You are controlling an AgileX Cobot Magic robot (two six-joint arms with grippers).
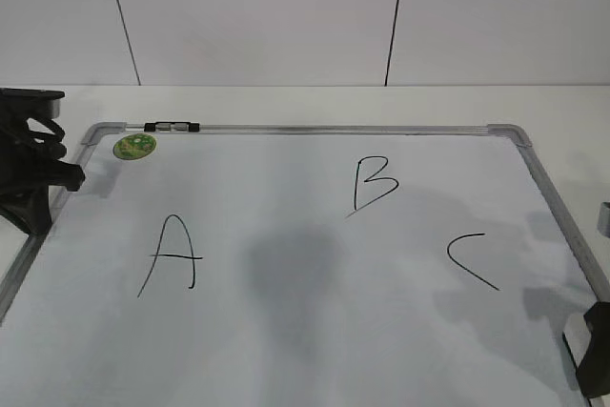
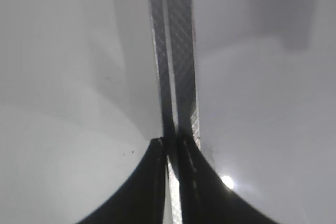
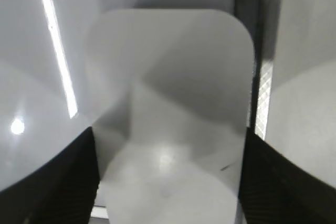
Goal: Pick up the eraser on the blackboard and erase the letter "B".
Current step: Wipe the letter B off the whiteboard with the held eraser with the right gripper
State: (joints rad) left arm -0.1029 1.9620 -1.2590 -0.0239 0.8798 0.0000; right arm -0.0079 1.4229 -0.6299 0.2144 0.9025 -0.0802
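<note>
The blackboard (image 1: pixel 286 350), a white board in a silver frame, lies flat on the table. The letter "B" (image 1: pixel 374 185) is drawn at its upper middle, intact. The eraser (image 3: pixel 168 93), a white rounded block, fills the right wrist view. My right gripper (image 3: pixel 169 148) holds it with a jaw against each long side, next to the board's right frame (image 3: pixel 261 98). In the exterior view this gripper (image 1: pixel 593 350) sits low at the board's lower right, and I cannot make out the eraser there. My left gripper (image 2: pixel 171 148) is shut on the board's left frame (image 2: pixel 176 51), at the far left of the exterior view (image 1: pixel 48 173).
A black "A" (image 1: pixel 172 254) is at the board's left and a "C" (image 1: pixel 472 260) at its right. A round green sticker (image 1: pixel 134 146) and a small black-grey clip (image 1: pixel 172 126) sit at the top-left frame. A white wall stands behind the table.
</note>
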